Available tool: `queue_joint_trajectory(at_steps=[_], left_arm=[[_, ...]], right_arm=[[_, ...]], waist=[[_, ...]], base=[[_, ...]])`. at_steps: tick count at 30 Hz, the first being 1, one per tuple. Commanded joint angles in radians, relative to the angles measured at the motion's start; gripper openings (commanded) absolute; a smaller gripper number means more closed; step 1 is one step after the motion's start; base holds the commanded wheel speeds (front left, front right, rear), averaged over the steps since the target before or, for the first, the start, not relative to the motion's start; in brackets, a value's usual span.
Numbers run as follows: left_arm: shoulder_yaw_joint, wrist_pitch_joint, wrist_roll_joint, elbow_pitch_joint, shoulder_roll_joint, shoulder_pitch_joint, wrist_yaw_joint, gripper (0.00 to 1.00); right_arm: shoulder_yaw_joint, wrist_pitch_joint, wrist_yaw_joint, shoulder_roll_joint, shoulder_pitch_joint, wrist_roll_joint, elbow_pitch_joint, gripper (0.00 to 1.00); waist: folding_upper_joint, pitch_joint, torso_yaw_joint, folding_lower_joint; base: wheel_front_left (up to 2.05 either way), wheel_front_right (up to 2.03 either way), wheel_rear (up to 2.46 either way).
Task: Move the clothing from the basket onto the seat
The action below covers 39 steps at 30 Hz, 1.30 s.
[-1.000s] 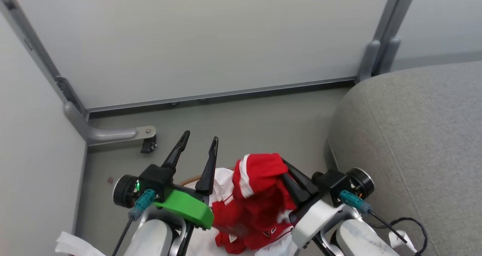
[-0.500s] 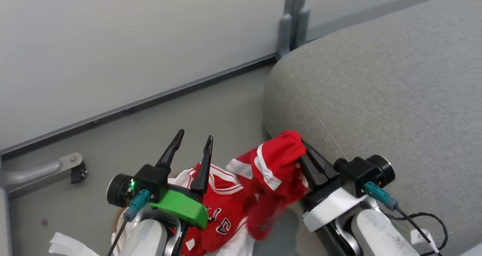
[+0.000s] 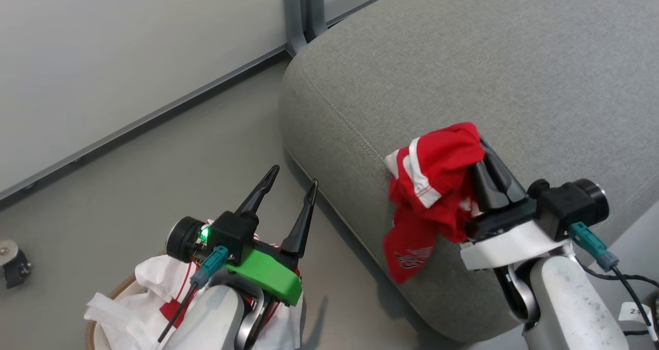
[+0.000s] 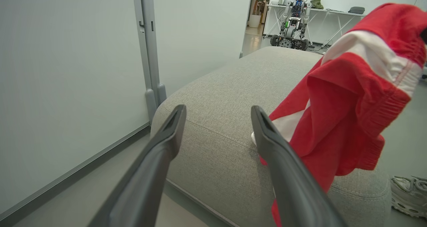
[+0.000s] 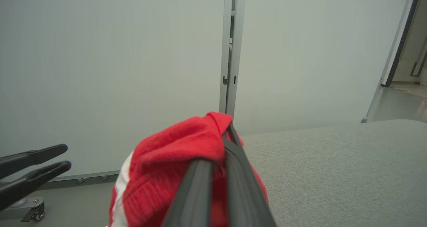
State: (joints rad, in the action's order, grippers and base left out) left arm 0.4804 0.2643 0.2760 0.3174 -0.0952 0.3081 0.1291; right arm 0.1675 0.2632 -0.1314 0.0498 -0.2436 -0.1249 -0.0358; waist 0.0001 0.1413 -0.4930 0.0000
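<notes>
Clamped in right gripper (image 3: 486,159): red piece (image 3: 430,177), hanging at seat (image 3: 463,56) edge. Bare cushion lies at 1 o'clock. The left gripper (image 3: 294,176) is spread, empty.

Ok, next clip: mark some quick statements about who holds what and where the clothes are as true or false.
1. The right gripper is shut on a red garment with white trim. True.
2. The left gripper grips a piece of clothing. False: its fingers are spread with nothing between them.
3. The red garment lies flat on the seat. False: it hangs bunched from the right gripper at the seat's edge.
4. The basket has white and red clothing in it. True.
</notes>
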Motion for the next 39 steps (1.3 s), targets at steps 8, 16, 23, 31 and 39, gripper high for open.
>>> queue_joint_trajectory(at_steps=[8, 16, 23, 31, 39], left_arm=[[0.041, 0.0, 0.011, -0.01, -0.051, 0.045, 0.002, 1.0], [0.036, 0.0, -0.007, -0.047, -0.137, 0.057, 0.002, 1.0], [0.083, 0.0, 0.002, -0.091, -0.193, 0.117, 0.002, 1.0], [0.151, 0.0, 0.023, -0.115, -0.217, 0.215, 0.002, 1.0], [0.166, 0.0, 0.046, -0.113, -0.22, 0.247, 0.002, 1.0]], right_arm=[[-0.061, 0.002, 0.001, 0.078, -0.21, 0.086, 0.013, 0.0], [-0.104, 0.002, 0.001, 0.162, -0.528, 0.142, -0.102, 0.0], [-0.217, 0.002, 0.001, 0.212, -0.735, 0.214, -0.227, 0.0], [-0.383, 0.002, 0.001, 0.207, -0.804, 0.326, -0.406, 0.0], [-0.569, 0.002, 0.001, 0.137, -0.711, 0.47, -0.559, 0.0]], waist=[[-0.0001, 0.107, -0.037, 0.0], [-0.0001, 0.228, -0.032, 0.0], [-0.0001, 0.354, 0.037, 0.0], [-0.0001, 0.473, 0.128, 0.0], [-0.0001, 0.512, 0.178, 0.0]], base=[[0.0, 0.0, 0.0], [0.0, 0.0, 0.0], [0.0, 0.0, 0.0], [0.0, 0.0, 0.0], [0.0, 0.0, 0.0]])
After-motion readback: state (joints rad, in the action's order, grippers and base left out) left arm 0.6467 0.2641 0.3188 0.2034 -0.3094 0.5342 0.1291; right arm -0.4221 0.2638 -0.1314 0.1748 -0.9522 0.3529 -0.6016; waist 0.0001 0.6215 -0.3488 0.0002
